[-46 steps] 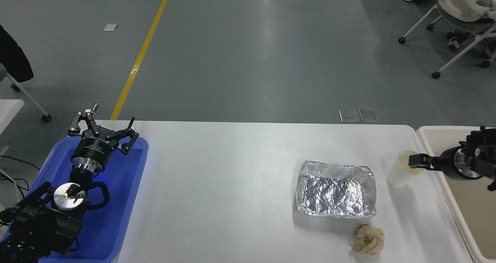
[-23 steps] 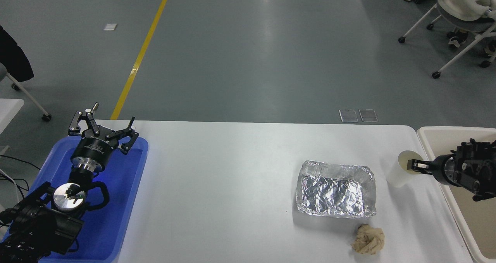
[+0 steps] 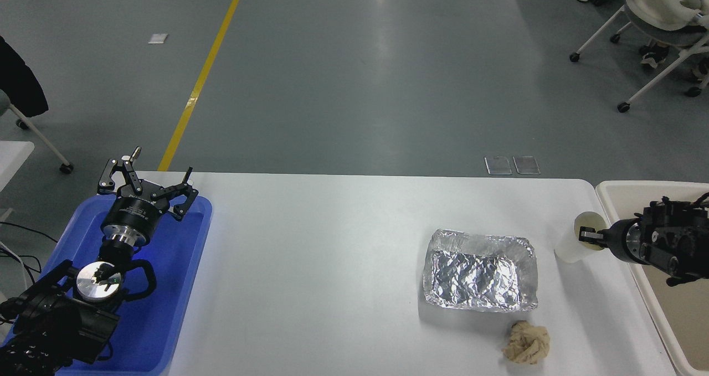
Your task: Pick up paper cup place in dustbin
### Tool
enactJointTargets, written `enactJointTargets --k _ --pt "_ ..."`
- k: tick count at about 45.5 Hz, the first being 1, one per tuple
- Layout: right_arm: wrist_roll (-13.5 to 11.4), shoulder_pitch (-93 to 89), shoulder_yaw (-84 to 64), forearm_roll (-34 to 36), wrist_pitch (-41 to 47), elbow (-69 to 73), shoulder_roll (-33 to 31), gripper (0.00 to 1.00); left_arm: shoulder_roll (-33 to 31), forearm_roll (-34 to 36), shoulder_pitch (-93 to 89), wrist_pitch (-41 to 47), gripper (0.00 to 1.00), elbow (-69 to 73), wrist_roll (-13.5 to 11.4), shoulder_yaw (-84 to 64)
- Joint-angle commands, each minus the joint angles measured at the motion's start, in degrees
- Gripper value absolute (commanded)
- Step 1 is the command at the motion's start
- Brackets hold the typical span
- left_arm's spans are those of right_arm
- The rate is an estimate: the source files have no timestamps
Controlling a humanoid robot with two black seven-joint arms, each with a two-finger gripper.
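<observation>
Cup [image 3: 570, 244]: white, tapered, cream inside, tipped toward the bin [image 3: 620, 194].
Right gripper [image 3: 588, 236]: fingers pinched on the cup's rim.
Left gripper [image 3: 145, 186]: fingers spread, holding nothing.

head view | high on robot's side; faces forward and down | white table [image 3: 343, 265] near; floor beyond

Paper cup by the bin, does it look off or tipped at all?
Yes. The paper cup leans, its mouth tilted toward the dustbin, with the right gripper pinching its rim. Nothing looks spilled.
</observation>
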Motion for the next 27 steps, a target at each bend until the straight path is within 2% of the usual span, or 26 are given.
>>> enactJointTargets --k 1,15,27 --pt "-0.04 9.14 -0.38 -0.28 0.25 7.48 -4.41 0.0 0.0 0.01 0.04 -0.03 1.0 0.03 0.0 0.0" --pt "-0.3 28.38 -1.86 -0.28 7.71 17.23 -13.64 0.0 0.0 0.01 -0.05 -0.03 1.0 -0.06 0.0 0.0" --pt "-0.21 41.92 -6.97 -0.28 14.83 20.93 -16.98 0.0 0.0 0.01 0.04 -0.03 1.0 0.03 0.0 0.0"
